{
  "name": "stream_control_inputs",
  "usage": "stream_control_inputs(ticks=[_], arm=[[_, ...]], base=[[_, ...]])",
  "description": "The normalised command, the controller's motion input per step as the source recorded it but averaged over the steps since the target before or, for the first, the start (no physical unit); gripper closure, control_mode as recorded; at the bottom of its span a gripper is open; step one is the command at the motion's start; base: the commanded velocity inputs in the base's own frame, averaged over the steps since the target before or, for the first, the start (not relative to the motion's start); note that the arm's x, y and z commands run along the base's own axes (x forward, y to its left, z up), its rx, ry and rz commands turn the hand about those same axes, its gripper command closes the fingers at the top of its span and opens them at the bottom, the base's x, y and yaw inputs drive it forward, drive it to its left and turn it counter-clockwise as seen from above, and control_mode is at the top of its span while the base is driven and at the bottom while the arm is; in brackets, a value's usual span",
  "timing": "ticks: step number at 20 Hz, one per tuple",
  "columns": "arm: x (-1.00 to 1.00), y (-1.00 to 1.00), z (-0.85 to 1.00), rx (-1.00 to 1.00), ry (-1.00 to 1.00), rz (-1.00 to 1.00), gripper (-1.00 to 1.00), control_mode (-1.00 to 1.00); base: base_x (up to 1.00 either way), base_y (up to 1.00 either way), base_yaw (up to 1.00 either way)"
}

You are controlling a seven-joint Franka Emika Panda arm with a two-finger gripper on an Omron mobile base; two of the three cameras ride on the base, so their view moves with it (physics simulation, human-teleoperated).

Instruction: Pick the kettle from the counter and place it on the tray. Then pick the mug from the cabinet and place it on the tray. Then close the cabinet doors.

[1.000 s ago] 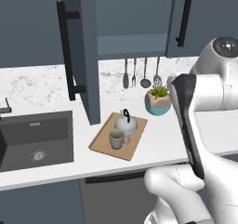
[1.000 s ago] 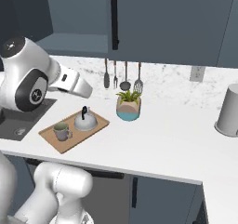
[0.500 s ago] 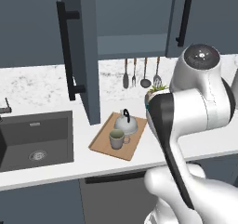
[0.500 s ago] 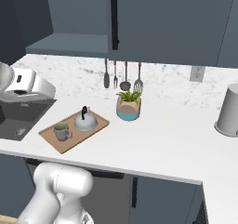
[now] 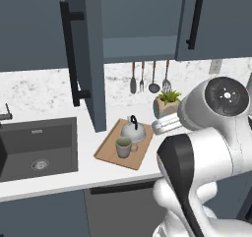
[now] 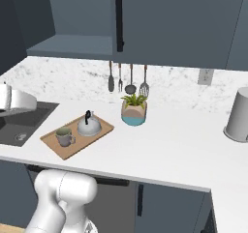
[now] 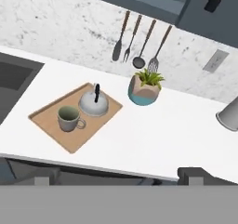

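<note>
The silver kettle (image 5: 134, 132) (image 6: 89, 126) (image 7: 94, 103) and the olive mug (image 5: 124, 146) (image 6: 64, 137) (image 7: 69, 118) both stand on the wooden tray (image 5: 106, 152) (image 6: 80, 142) (image 7: 79, 137) on the white counter (image 6: 169, 145). Above, the cabinet's left door (image 5: 93, 59) is swung open and shows the inner shelf (image 5: 140, 48) (image 6: 72, 47). The right door (image 5: 216, 19) (image 6: 169, 19) is closed. My gripper (image 7: 120, 177) is open and holds nothing. It hovers off the counter's front edge, well back from the tray.
A teal-and-tan plant pot (image 5: 165, 105) (image 6: 134, 112) (image 7: 144, 92) stands right of the tray, below the hanging utensils (image 5: 147, 78) (image 7: 139, 42). The dark sink (image 5: 37, 150) lies to the left. A grey canister (image 6: 238, 115) (image 7: 228, 114) stands at the far right.
The arm has swung back and to the left, away from the counter, with the gripper still open. Kettle, mug and tray have not moved. The left door stays open.
</note>
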Motion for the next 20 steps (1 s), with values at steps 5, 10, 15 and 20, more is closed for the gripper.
stream_control_inputs(ticks=[5,10,15,20], arm=[[-0.38,0.73,0.03,-0.09,0.0,0.01,-1.0,-1.0],[-0.2,0.74,0.01,-0.11,0.0,-0.04,-1.0,-1.0],[-0.07,0.61,0.03,-0.09,-0.01,-0.17,-1.0,-1.0],[0.0,0.81,0.0,-0.11,-0.16,-0.14,-1.0,-1.0]], base=[[0.0,0.0,0.0],[0.0,0.0,0.0],[0.0,0.0,0.0],[0.0,0.0,0.0]])
